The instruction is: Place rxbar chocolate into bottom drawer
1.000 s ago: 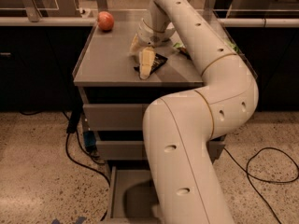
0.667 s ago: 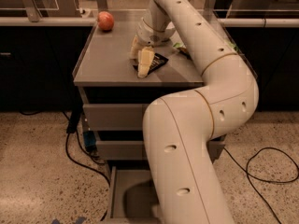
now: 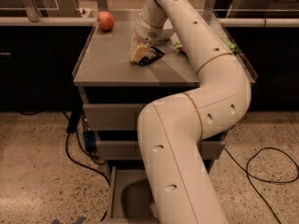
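We have one view only, set high above the arm (image 3: pixel 187 139) and close to it, looking down and forward over the front edge of the worktop (image 3: pixel 107 64) toward its back edge. The gripper (image 3: pixel 139 54) sits mid-worktop, nearer the front edge, and the bottom drawer (image 3: pixel 128 195) shows at our lower frame edge

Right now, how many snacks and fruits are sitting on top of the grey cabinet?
apple: 1
rxbar chocolate: 1, right beside the gripper
green bag: 1, partly hidden behind the arm
Total: 3
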